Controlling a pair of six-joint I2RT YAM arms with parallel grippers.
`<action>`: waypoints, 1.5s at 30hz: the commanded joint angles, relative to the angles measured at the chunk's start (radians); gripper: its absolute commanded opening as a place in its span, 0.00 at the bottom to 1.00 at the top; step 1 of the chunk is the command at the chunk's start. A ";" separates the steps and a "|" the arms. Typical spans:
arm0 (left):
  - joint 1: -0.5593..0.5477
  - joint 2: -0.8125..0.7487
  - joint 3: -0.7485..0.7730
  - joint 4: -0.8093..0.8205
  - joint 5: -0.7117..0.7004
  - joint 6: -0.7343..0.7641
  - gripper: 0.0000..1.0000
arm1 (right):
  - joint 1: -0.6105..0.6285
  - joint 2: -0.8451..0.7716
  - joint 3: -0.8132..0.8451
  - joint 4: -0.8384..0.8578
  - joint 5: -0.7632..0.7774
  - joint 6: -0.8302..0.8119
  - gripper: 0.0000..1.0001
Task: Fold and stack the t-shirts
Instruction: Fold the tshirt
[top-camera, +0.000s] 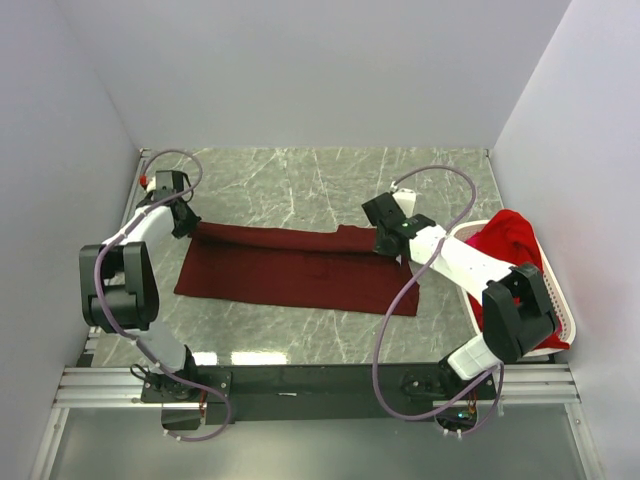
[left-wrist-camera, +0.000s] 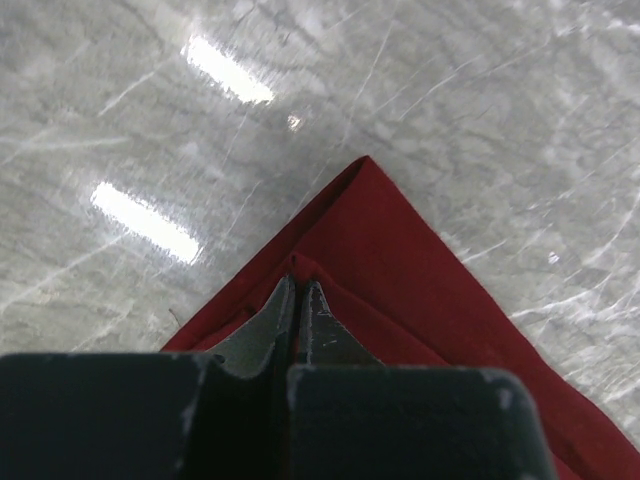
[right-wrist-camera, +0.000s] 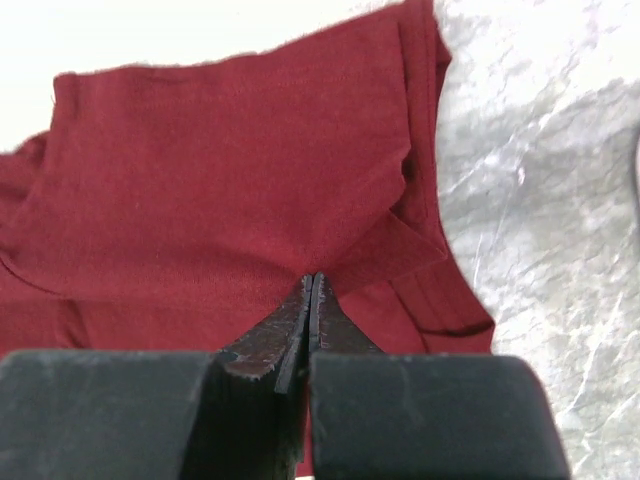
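A dark maroon t-shirt (top-camera: 300, 275) lies flat across the middle of the table, with its far edge folded partway toward the front. My left gripper (top-camera: 188, 225) is shut on the shirt's far left corner; in the left wrist view the fingertips (left-wrist-camera: 298, 285) pinch a raised crease of the cloth (left-wrist-camera: 400, 260). At the far right end, my right gripper (top-camera: 385, 243) is shut on the shirt's edge. The right wrist view shows that gripper (right-wrist-camera: 313, 280) nipping the maroon cloth (right-wrist-camera: 220, 180) beside a folded sleeve. Bright red t-shirts (top-camera: 510, 240) are heaped in the basket.
A white perforated basket (top-camera: 566, 322) stands at the table's right side, under the right arm's elbow. Grey marble tabletop (top-camera: 300, 180) shows behind and in front of the shirt. White walls close in the left, back and right.
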 joint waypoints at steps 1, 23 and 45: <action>0.006 -0.050 -0.034 0.002 -0.002 -0.026 0.01 | 0.007 -0.047 -0.044 0.035 0.019 0.037 0.00; 0.005 -0.161 -0.024 0.015 0.107 -0.105 0.30 | -0.103 -0.034 0.061 0.099 -0.142 -0.052 0.47; -0.073 -0.016 -0.174 0.111 0.109 -0.192 0.21 | -0.205 0.347 0.253 0.119 -0.116 -0.129 0.48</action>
